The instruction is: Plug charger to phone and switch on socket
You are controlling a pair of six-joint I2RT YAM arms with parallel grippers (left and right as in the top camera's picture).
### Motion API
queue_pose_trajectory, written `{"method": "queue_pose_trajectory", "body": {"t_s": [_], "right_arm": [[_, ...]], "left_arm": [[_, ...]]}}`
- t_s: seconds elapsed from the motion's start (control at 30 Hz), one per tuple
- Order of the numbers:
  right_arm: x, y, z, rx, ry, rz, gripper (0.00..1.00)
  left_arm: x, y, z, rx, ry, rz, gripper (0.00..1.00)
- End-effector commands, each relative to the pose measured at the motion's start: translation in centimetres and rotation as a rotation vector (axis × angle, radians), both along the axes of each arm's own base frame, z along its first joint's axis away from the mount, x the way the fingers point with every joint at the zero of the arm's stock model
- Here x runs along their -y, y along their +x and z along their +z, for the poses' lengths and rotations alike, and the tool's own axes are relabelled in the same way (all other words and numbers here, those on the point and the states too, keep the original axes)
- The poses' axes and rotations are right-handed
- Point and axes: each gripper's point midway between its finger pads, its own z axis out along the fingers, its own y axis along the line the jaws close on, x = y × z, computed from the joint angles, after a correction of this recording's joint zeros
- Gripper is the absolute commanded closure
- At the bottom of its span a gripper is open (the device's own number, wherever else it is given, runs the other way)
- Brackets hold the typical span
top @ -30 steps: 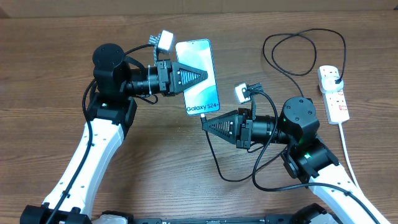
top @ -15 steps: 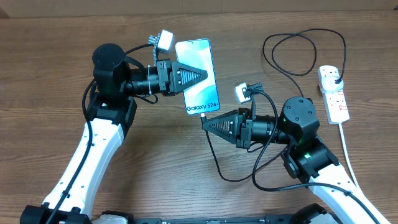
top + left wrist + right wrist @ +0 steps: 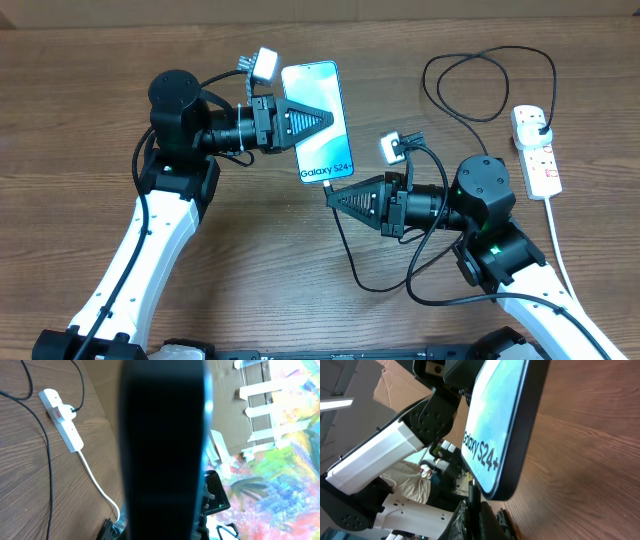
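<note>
Progress sits about midway, judging by how things lie. The phone [image 3: 312, 85] is raised off the table [image 3: 100, 80], screen up, with the left gripper [image 3: 328, 119] clamped shut on it from its left side. At the phone's bottom edge, the right gripper [image 3: 328, 195] is closed tight on the small tip of the charger [image 3: 343, 250]. In the right wrist view that tip meets the phone's lower edge just under the "Galaxy S24+" lettering. Whether it is fully seated in the port cannot be told from these views. From the tip the black cable drops away below the phone, then loops round to the phone's right.

Well to the right of the phone lies the socket [image 3: 540, 165], a white strip on the table. The charger's white plug [image 3: 540, 124] is already pushed into its far end, so that part looks done. No gripper is near the strip. Its red-marked switches are too small to read as on or off.

Left to do, most likely: confirm or finish the push of the tip into the phone, set the phone down, then reach right of it and press the switch beside the plug.
</note>
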Motion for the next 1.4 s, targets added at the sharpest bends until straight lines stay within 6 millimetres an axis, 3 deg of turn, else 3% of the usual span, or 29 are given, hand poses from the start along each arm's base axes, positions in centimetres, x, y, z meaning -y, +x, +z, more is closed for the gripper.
{"method": "queue_pose_trajectory", "body": {"t_s": [0.0, 0.67, 1.37], "right_arm": [[1.2, 2.1, 1.0, 0.04, 0.014, -0.12, 0.96], [1.3, 2.4, 1.1, 0.025, 0.021, -0.134, 0.96], [-0.1, 4.0, 1.4, 0.027, 0.029, -0.321, 0.96]], "left_arm": [[0.2, -1.8, 1.0, 0.053, -0.006, -0.082, 0.96], [0.2, -1.7, 1.0, 0.054, -0.005, -0.076, 0.96], [0.3, -1.7, 1.0, 0.053, -0.005, -0.075, 0.96]]}}
